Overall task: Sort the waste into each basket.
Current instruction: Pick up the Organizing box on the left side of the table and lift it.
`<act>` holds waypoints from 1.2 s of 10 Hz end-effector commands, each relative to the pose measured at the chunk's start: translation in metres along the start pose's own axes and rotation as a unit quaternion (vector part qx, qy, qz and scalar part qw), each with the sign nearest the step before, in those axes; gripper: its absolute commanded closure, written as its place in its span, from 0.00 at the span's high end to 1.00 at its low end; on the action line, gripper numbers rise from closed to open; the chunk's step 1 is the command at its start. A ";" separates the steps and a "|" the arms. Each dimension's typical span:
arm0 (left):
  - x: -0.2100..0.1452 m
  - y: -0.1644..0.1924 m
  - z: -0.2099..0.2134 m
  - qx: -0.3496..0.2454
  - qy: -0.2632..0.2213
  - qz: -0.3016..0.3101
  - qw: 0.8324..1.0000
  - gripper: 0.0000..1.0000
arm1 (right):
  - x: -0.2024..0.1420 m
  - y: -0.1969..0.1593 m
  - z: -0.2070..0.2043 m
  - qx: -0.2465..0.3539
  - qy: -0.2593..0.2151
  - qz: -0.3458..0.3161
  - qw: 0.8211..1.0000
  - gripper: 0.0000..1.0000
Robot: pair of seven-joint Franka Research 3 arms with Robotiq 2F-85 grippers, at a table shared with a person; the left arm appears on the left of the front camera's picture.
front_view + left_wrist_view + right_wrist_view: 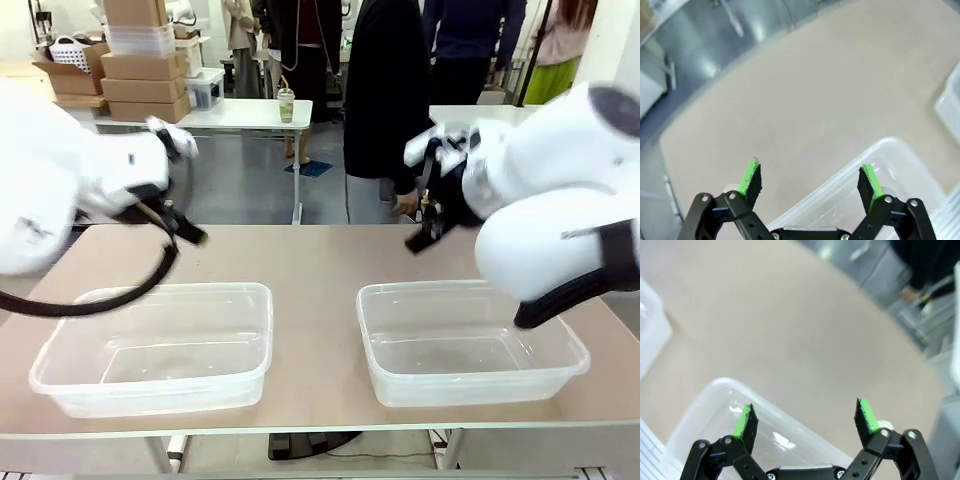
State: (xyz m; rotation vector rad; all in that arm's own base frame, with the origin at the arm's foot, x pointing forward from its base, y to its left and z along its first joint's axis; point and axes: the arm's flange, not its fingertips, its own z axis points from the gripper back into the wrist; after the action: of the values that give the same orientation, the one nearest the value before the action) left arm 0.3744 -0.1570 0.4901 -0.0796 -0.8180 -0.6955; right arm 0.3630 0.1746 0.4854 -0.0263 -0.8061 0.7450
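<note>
A: Front view first. Where do the baskets sit?

B: Both are on the bench [320, 250], near its front edge. The left basket [150, 292] and the right basket [440, 288] stand side by side, apart, with bare bench between them. The left arm [90, 180] comes in above the left one and the right arm [540, 170] above the right one. A person in dark clothes [385, 100] stands at the far side.

A: Can you see the jaws there?

B: Not well enough to tell, so I go by the wrist views.

A: Left wrist, then.

B: The left gripper [810, 172] has its jaws spread wide, green pads [751, 177] facing each other, nothing between them. It hangs over a rounded corner of the left basket [890, 150], clear of the rim. The edge of the right basket [951, 100] shows at the picture's right side.

A: And the right wrist?

B: Much the same: the right gripper [805, 412] has its jaws spread and holds nothing. Below it lies a corner of the right basket [715, 395], and the left basket [650, 325] shows at the picture's left edge.
</note>
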 end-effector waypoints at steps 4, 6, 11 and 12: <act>0.015 0.002 0.053 0.000 -0.042 -0.021 0.999 1.00 | 0.016 0.001 0.054 -0.034 -0.034 0.024 0.999 1.00; 0.022 0.009 0.044 -0.241 0.036 0.155 0.957 1.00 | 0.008 -0.013 0.056 0.218 -0.077 -0.292 0.928 1.00; -0.040 0.088 0.046 -0.402 -0.013 0.542 0.738 1.00 | -0.074 -0.039 0.055 0.358 -0.128 -0.585 0.717 1.00; -0.064 0.099 0.049 -0.392 -0.031 0.563 0.727 1.00 | -0.101 -0.045 0.059 0.350 -0.155 -0.610 0.694 1.00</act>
State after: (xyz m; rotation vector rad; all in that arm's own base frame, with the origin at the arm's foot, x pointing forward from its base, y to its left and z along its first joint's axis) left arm 0.3769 -0.0326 0.5087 -1.1783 -0.3657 -0.1309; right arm 0.3524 0.0810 0.5206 1.0547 -0.5565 0.0301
